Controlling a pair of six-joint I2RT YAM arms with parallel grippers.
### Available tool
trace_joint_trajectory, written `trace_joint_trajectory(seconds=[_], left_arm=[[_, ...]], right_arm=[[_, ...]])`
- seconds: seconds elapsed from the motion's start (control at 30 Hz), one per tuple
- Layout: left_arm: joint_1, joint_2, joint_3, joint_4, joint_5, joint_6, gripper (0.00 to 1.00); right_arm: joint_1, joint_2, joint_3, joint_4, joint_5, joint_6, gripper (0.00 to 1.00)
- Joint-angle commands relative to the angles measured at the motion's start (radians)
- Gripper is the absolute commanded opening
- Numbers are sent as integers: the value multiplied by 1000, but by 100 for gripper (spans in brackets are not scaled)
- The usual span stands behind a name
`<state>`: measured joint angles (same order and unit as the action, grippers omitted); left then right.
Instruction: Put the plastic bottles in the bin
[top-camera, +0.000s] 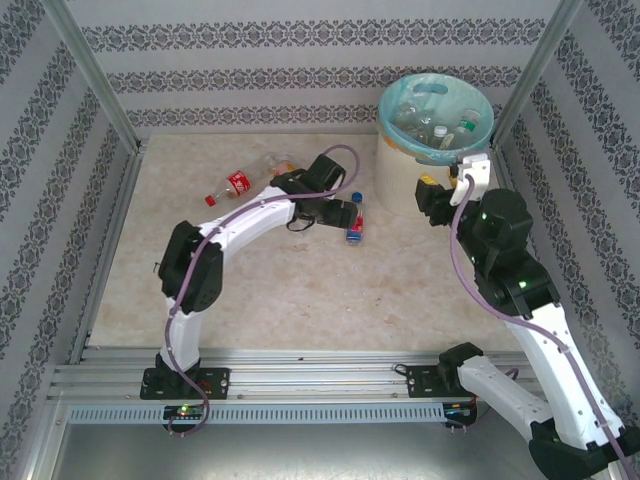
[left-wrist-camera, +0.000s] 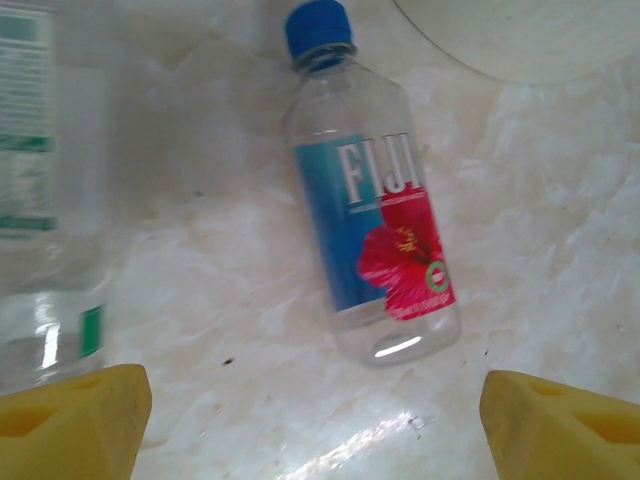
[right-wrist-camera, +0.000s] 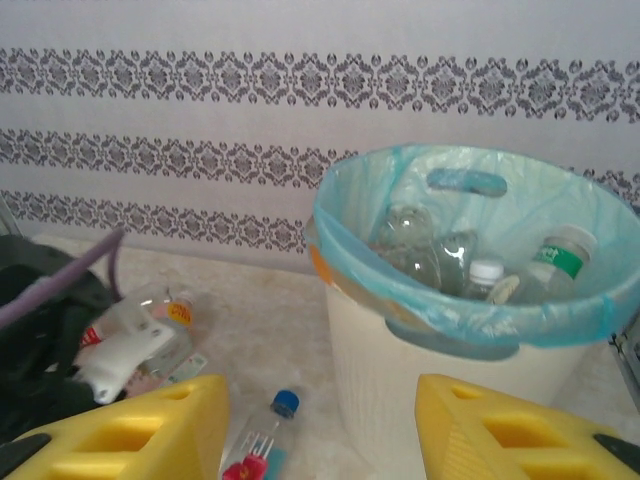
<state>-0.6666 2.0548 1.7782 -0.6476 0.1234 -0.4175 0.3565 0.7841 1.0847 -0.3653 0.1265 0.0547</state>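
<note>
Blue-capped bottle (left-wrist-camera: 375, 230) lies flat on the worktop (top-camera: 300, 290), about mid-width toward the far edge, just left of the bin (right-wrist-camera: 370, 370) in the far right corner. Left hand (left-wrist-camera: 315, 385) is over it, fingers spread wide with nothing between them. Bottle sits just ahead of the tips, slightly right of centre, cap pointing away and long axis running away from the hand, so the fingers would close across the body. Likely forward and down, then squeeze. Right hand (right-wrist-camera: 320, 400) hangs by the bin, fingers apart, empty, farther from this bottle. Red-labelled bottle (top-camera: 235, 186) lies further left.
</note>
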Motion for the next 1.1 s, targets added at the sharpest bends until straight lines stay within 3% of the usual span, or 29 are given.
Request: trace_joint_trajectory(seconds=[0.0,0.3,0.6,0.97,1.07], left_arm=[[-28,66,86,-64,-12,-5,86],[-53,216,200,-76,-69,21,86],[-53,296,251,-125,-24,81,82],[-51,303,229,-131,-8,133,63],[-52,296,224,-124,-7,138,62]], right_arm=[[11,-64,-29,-29,39,9,53],[10,-81,-5,-27,74,-49,54],[11,-86,-19,-31,78,13,54],[16,-91,-8,-37,73,74,54],[17,-86,-5,-39,74,82,54]])
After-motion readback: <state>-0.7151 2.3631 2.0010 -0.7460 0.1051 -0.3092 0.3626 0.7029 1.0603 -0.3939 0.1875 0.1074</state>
